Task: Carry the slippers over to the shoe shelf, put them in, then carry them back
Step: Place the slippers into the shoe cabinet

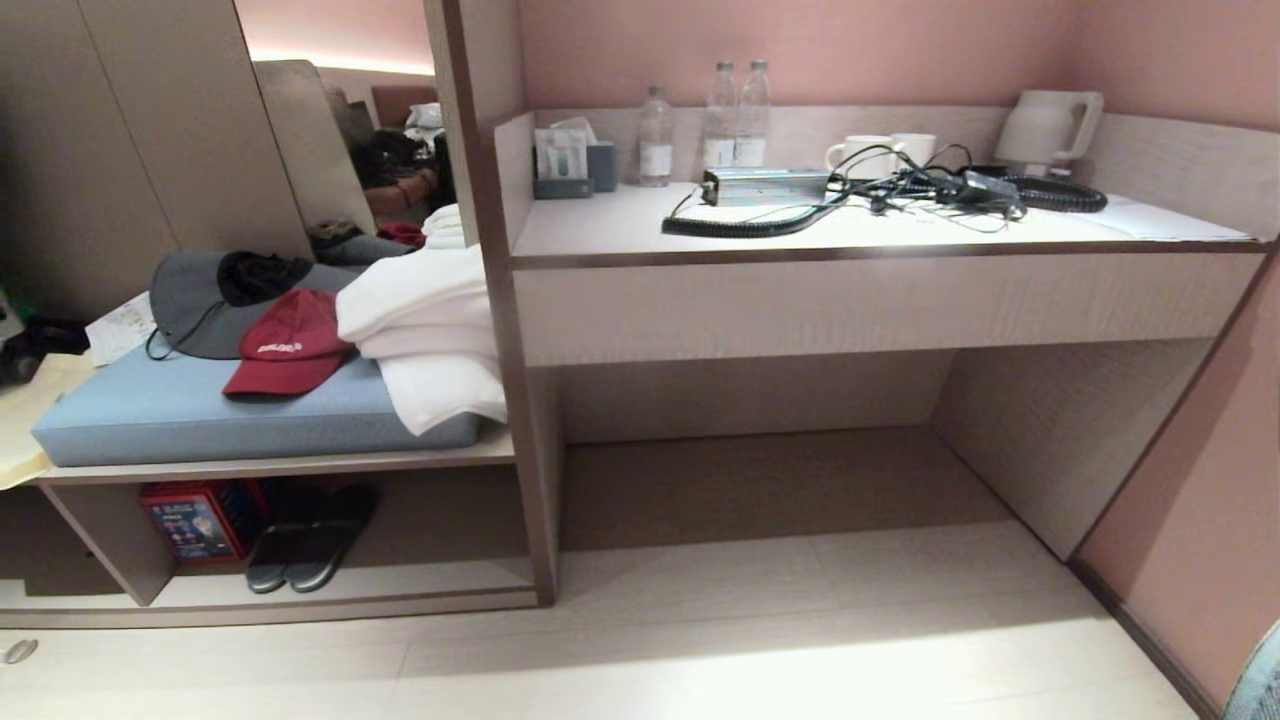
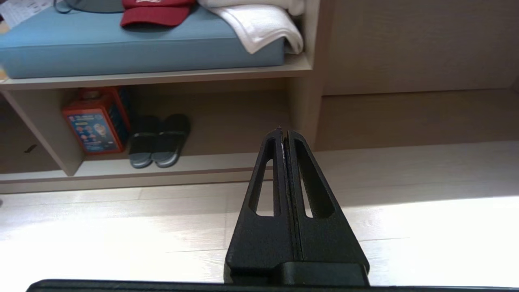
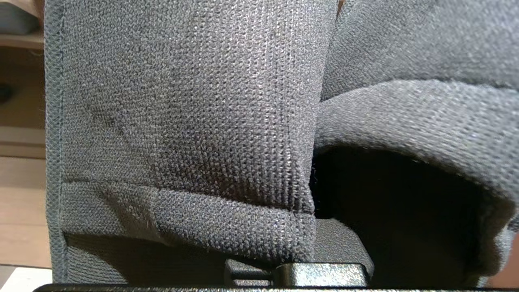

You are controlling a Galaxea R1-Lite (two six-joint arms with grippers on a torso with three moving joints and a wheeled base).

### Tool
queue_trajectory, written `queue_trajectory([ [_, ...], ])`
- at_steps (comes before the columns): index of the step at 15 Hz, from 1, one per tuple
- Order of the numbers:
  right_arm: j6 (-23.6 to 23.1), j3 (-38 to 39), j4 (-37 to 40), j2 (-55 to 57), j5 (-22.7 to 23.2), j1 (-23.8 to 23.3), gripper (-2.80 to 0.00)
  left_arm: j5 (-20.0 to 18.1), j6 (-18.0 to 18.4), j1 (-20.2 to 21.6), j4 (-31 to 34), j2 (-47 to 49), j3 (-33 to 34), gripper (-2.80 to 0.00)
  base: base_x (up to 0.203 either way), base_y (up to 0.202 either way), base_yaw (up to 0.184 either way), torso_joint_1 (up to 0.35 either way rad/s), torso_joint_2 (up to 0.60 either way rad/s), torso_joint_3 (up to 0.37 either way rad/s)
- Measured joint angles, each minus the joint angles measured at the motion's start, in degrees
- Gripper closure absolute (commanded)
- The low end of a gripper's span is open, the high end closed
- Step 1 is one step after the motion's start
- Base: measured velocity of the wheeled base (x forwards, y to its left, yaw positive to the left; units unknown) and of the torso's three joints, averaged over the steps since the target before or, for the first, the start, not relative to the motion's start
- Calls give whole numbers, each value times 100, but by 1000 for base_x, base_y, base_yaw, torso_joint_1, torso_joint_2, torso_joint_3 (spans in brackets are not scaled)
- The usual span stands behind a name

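Grey-blue knitted fabric of the slippers (image 3: pixel 182 121) fills the right wrist view, two of them side by side, one with its dark opening toward the camera. My right gripper (image 3: pixel 320 259) is shut on them; only its base shows under the fabric and the fingertips are hidden. The shoe shelf (image 1: pixel 420 585), a low beige wood-grain cubby with brown trim, lies ahead at the lower left, also seen from the left wrist as the shoe shelf (image 2: pixel 227 162). My left gripper (image 2: pixel 285 134) hangs shut and empty over the pale floor, right of the cubby. Neither arm shows in the head view.
Inside the cubby stand a darker pair of slides (image 1: pixel 305 545) and a red box (image 1: pixel 195 520). A blue cushion (image 1: pixel 150 410) above carries a red cap (image 1: pixel 285 345) and white towels (image 1: pixel 430 330). The desk counter (image 1: pixel 850 300) at right holds bottles, cups, a kettle and cables.
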Motion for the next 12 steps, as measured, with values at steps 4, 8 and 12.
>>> queue_trajectory([
  [4,-1,0,0,0,1,0,0,0,2,0,-2,0,0,0,0,194,0,0,5,4],
  [8,1,-2,0,0,2,0,0,0,2,0,-2,0,0,0,0,194,-1,2,5,3],
  [12,4,-2,0,0,-1,0,0,-2,-2,0,-2,0,0,0,0,198,-1,3,3,4],
])
